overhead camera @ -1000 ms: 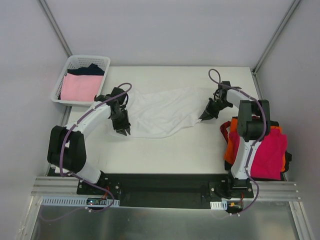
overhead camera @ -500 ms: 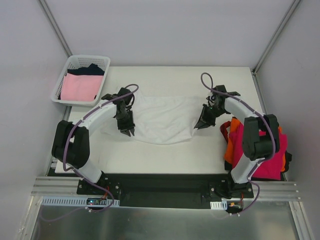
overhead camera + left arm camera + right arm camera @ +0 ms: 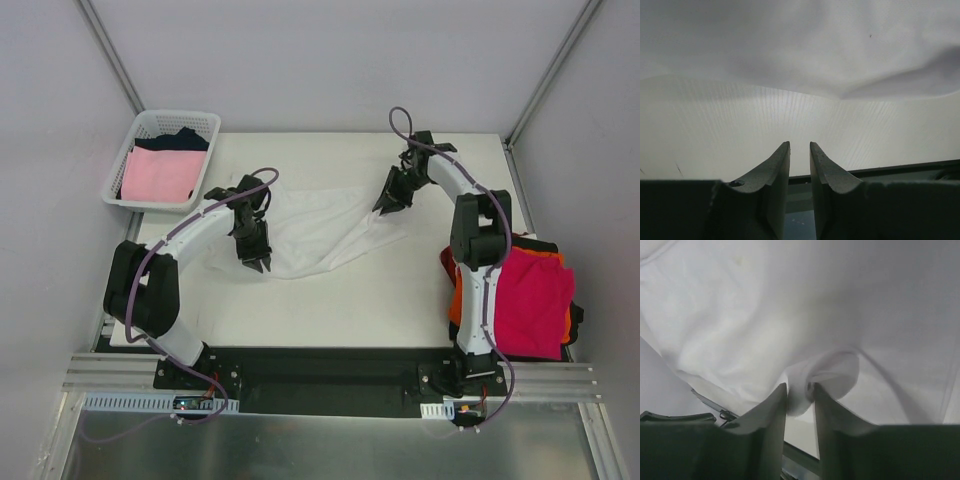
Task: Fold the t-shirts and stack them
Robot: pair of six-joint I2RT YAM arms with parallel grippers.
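A white t-shirt (image 3: 320, 232) lies crumpled across the middle of the table. My right gripper (image 3: 384, 206) is at its far right part. In the right wrist view a bunched fold of the white t-shirt (image 3: 830, 372) fills the narrow gap of the right gripper (image 3: 800, 387). My left gripper (image 3: 256, 264) is at the shirt's near left edge. In the left wrist view the left gripper (image 3: 799, 147) is open a narrow slit with nothing in it, over bare table, and the white t-shirt (image 3: 800, 45) lies just ahead.
A white lattice basket (image 3: 124, 160) at the back left holds a pale pink shirt (image 3: 160, 175) and a dark one (image 3: 180, 140). At the right edge a magenta-red shirt (image 3: 530, 300) lies on an orange one (image 3: 460, 295), beside the right arm's base.
My right gripper has moved toward the back of the table, carrying the shirt's right side with it. The left gripper shifted slightly right, then stayed put.
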